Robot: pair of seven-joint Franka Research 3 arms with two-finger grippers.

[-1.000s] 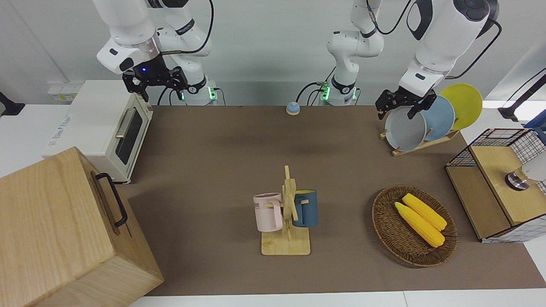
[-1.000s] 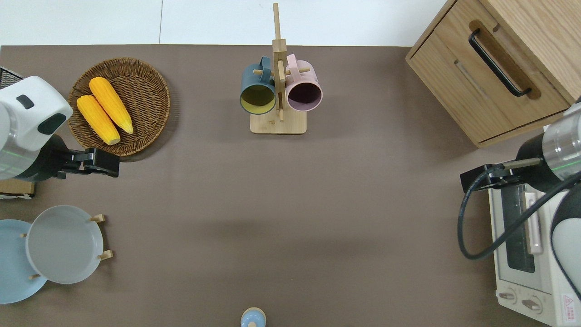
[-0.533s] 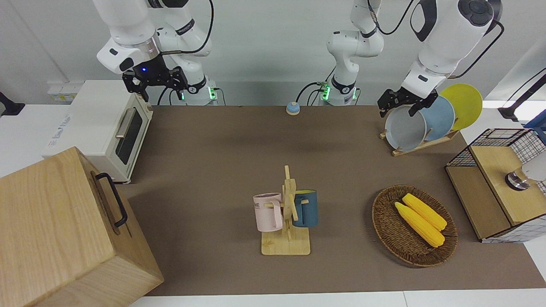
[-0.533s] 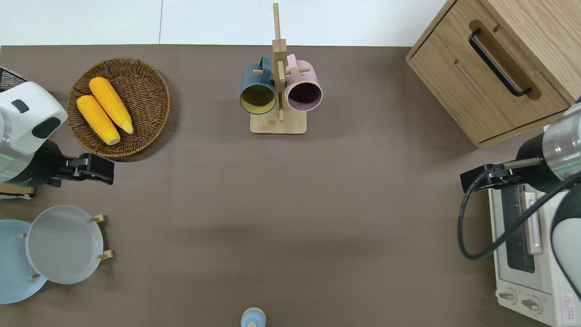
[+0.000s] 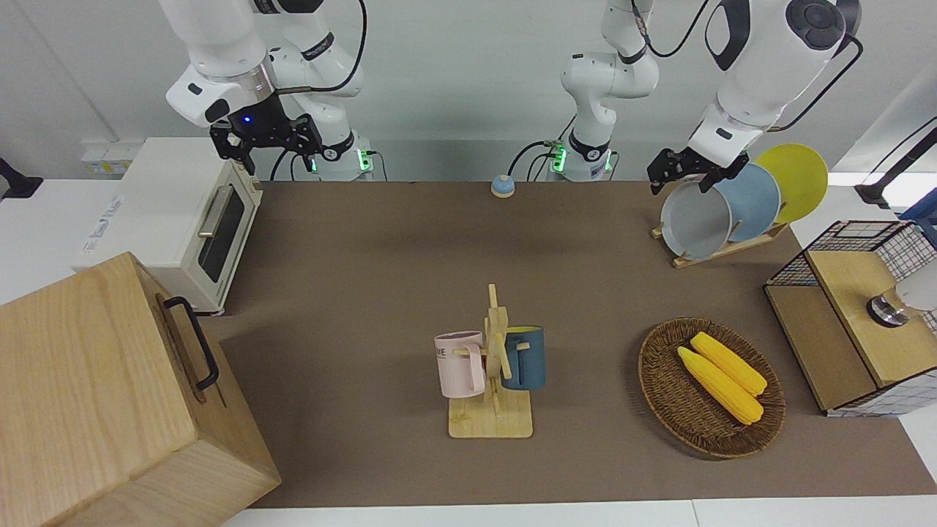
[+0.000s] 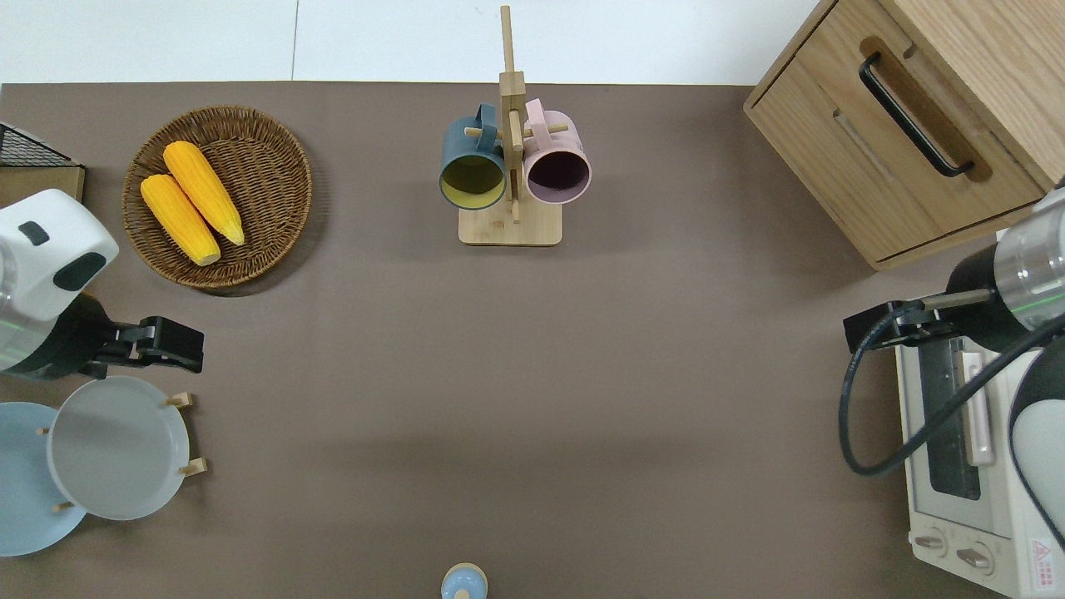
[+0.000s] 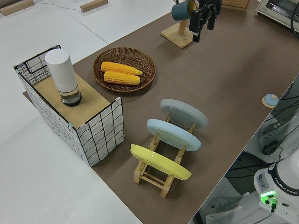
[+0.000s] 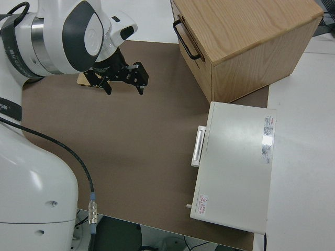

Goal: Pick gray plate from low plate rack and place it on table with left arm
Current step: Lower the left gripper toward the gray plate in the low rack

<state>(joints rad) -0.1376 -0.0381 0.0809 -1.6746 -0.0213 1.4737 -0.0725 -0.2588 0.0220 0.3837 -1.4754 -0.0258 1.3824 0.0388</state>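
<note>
The gray plate (image 5: 694, 222) stands tilted in the slot of the low plate rack (image 5: 725, 249) that is farthest from the left arm's end of the brown table (image 5: 366, 256). It also shows in the overhead view (image 6: 116, 449) and the left side view (image 7: 184, 113). My left gripper (image 5: 682, 172) is open and empty. In the overhead view it (image 6: 170, 349) hangs over the mat just past the plate's upper rim, on the side farther from the robots, not touching it. My right gripper (image 8: 124, 83) is open, and that arm is parked.
A light blue plate (image 5: 758, 199) and a yellow plate (image 5: 796, 178) fill the other rack slots. A basket with corn (image 5: 710, 388), a wire crate (image 5: 856, 322), a mug stand (image 5: 492, 366), a toaster oven (image 5: 176, 219), a wooden cabinet (image 5: 110, 395) and a small bell (image 5: 502, 186) stand around.
My left gripper has moved toward the robots, from beside the corn basket to the gray plate's upper rim. The plate and the right arm have not moved.
</note>
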